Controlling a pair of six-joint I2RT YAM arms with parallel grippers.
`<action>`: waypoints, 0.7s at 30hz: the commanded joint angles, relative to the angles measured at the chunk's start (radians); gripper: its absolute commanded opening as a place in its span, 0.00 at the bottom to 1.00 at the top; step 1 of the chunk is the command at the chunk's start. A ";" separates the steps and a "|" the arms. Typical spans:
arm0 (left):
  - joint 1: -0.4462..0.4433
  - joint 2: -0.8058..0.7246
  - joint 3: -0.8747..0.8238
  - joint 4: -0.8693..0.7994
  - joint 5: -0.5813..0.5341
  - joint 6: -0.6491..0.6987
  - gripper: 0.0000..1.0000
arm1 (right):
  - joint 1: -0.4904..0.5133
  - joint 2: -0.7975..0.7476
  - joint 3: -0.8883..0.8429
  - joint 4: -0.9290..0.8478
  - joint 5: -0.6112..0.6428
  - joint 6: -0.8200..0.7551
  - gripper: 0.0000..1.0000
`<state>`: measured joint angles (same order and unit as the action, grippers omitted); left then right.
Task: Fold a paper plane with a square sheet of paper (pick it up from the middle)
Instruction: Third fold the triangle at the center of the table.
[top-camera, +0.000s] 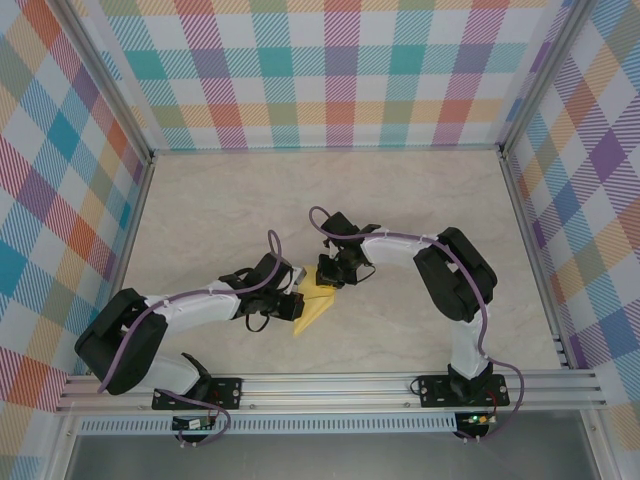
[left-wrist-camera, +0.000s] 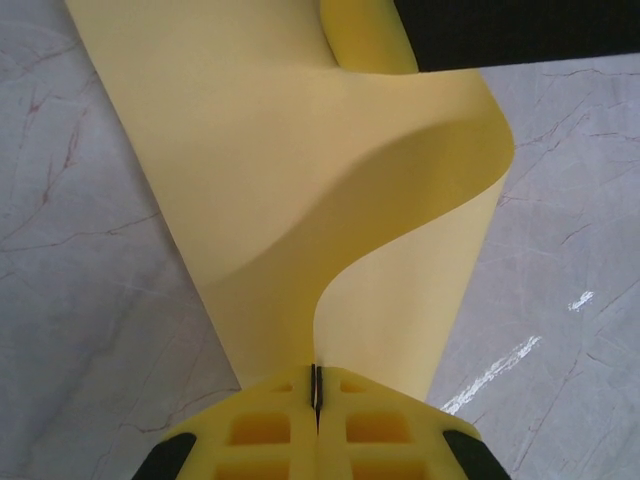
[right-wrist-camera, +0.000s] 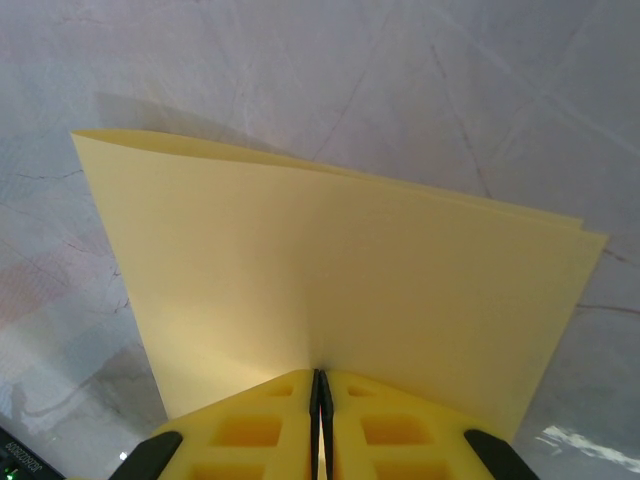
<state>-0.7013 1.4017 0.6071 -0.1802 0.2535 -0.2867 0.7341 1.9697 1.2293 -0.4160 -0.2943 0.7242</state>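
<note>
Square sheet of paper (top-camera: 313, 302), doubled over, lies diagonally between both tools: left tool (left-wrist-camera: 316, 396) clamps its left side, right tool (right-wrist-camera: 320, 386) clamps its far end.

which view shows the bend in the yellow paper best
Left wrist: the paper curls over in a clear bend above the left gripper pinching it. Right wrist shows flat doubled layers pinched by the right gripper; top external, a yellow wedge.

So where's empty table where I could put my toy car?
The widest bare table runs along the back wall. There's also a strip between the folded yellow paper and the front rail. It's crowded in the middle, where the left gripper and right gripper both pinch that paper.
</note>
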 joint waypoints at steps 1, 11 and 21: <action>0.014 0.023 0.025 0.003 0.013 0.023 0.00 | 0.008 0.040 0.002 -0.077 0.038 -0.006 0.13; 0.017 0.028 0.032 0.008 0.009 0.030 0.00 | 0.008 0.041 0.004 -0.078 0.037 -0.005 0.13; 0.020 0.014 0.025 0.021 0.001 0.034 0.00 | 0.008 0.039 0.004 -0.082 0.041 -0.006 0.12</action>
<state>-0.6968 1.4296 0.6125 -0.1768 0.2531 -0.2707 0.7353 1.9713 1.2327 -0.4210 -0.2878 0.7242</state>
